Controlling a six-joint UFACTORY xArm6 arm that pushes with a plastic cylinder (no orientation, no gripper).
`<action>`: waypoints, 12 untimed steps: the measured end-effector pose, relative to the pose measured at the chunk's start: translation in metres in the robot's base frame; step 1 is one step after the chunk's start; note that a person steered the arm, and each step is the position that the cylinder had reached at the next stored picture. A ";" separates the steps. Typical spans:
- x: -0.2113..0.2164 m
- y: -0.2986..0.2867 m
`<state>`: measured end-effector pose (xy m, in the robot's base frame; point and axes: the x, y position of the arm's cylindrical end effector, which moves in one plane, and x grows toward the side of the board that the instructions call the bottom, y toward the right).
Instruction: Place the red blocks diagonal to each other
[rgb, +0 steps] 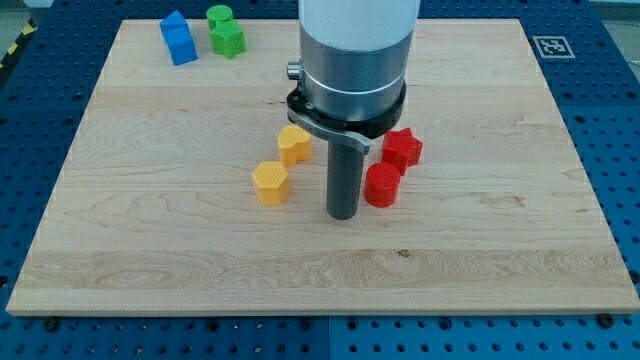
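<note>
A red star-shaped block (403, 149) lies right of the board's middle. A red round block (382, 185) lies just below and left of it, touching it at a corner. My tip (343, 214) rests on the board just left of the red round block, close to it or touching it. The rod stands upright under the arm's grey body.
Two yellow blocks lie left of the tip: one (294, 145) higher up, one (270, 183) lower left. Two blue blocks (178, 38) and two green blocks (226, 31) sit near the wooden board's (500, 250) top left edge.
</note>
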<state>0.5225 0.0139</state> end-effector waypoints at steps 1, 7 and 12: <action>-0.009 -0.006; -0.019 0.062; -0.053 0.068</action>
<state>0.4693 0.0824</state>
